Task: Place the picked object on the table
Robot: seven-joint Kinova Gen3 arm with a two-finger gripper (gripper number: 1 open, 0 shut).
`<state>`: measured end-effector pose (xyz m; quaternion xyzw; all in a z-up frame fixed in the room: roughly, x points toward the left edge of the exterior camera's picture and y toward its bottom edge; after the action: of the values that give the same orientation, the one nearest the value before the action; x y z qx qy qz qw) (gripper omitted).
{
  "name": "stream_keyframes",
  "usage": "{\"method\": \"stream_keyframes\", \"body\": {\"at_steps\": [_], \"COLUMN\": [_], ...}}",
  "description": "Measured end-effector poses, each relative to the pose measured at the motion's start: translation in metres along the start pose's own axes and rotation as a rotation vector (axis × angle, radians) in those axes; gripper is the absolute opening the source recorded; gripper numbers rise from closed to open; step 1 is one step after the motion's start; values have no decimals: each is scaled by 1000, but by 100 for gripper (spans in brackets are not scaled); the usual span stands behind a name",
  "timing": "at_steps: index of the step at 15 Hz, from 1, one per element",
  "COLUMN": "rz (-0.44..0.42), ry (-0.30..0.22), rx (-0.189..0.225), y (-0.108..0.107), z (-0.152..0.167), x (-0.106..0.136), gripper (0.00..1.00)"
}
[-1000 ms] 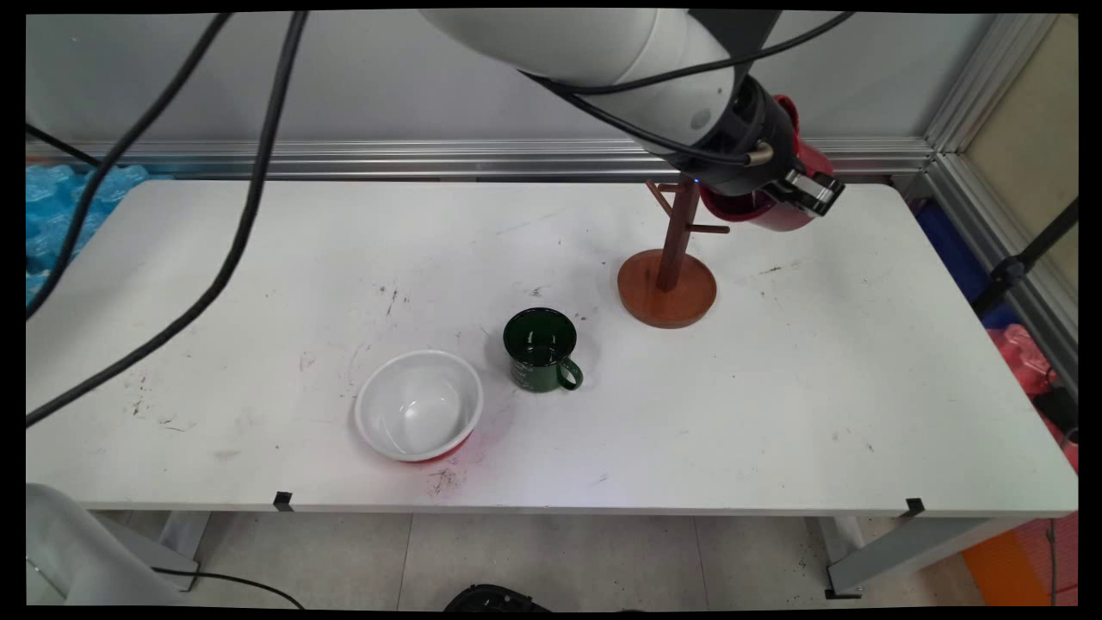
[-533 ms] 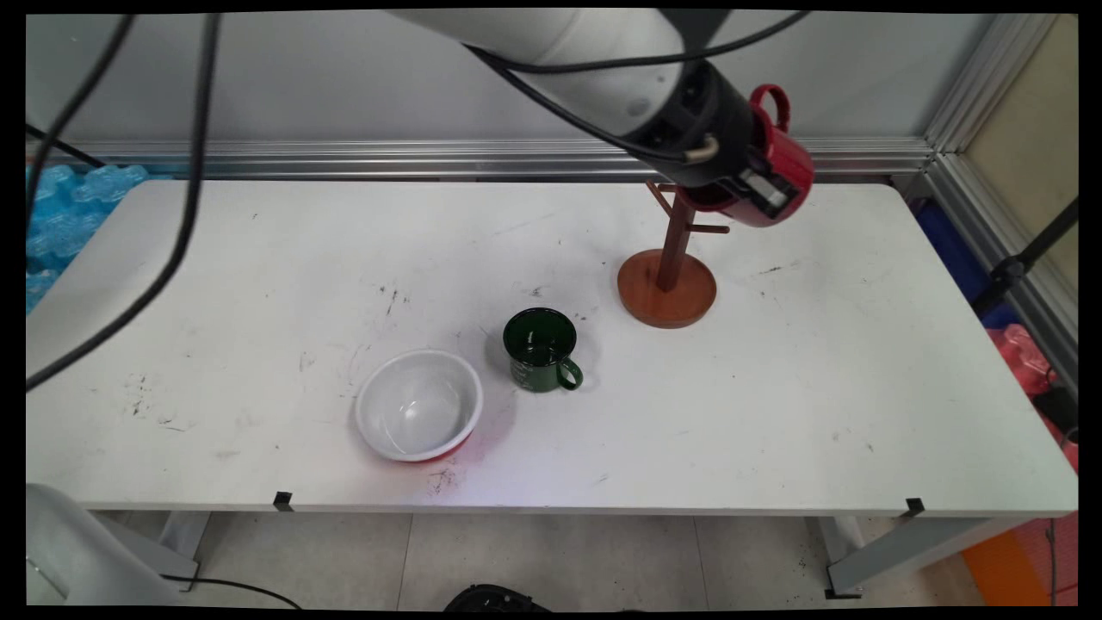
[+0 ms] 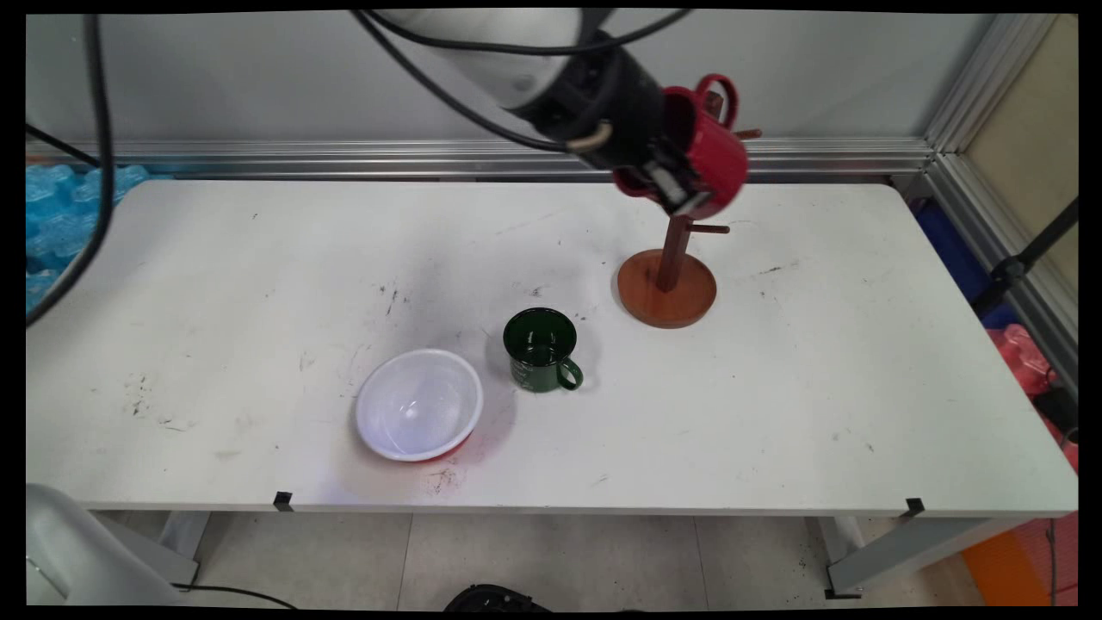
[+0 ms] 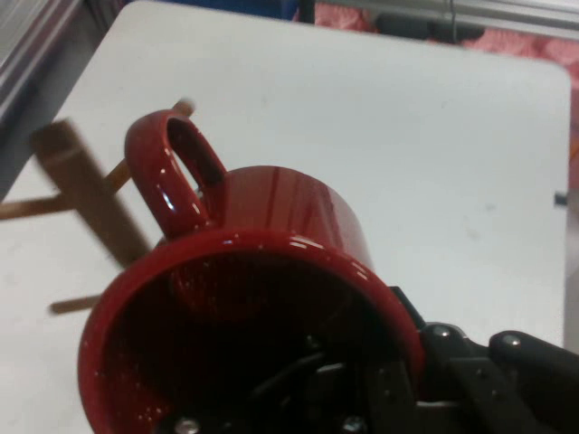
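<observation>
On the white surface (image 3: pixel 258 258), a white bowl (image 3: pixel 419 404) is seen toward the near left edge, with a green mug (image 3: pixel 541 350) set just to its right, upright and handle turned toward the camera. Farther right, a wooden mug stand (image 3: pixel 667 280) is placed near the far side. Beside its upper pegs, a red mug (image 3: pixel 702 155) is held aloft, tilted, by the hand (image 3: pixel 667 176), one finger closed inside the rim (image 4: pixel 271 249) and one outside.

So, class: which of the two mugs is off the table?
The red mug, held up in the gripper beside the wooden mug tree; the green mug stands on the table.
</observation>
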<state>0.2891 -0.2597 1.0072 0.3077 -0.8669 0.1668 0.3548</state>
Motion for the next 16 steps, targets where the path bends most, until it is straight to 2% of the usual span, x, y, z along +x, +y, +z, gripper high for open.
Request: {"method": "stream_keyframes", "body": {"at_steps": [4, 9, 16], "rz": [69, 148, 274], "ry": [-57, -164, -299], "rx": [16, 46, 46], "y": [-24, -60, -100], "z": [-23, -43, -36], "x": [-20, -49, -82], "gripper": [0, 0, 0]}}
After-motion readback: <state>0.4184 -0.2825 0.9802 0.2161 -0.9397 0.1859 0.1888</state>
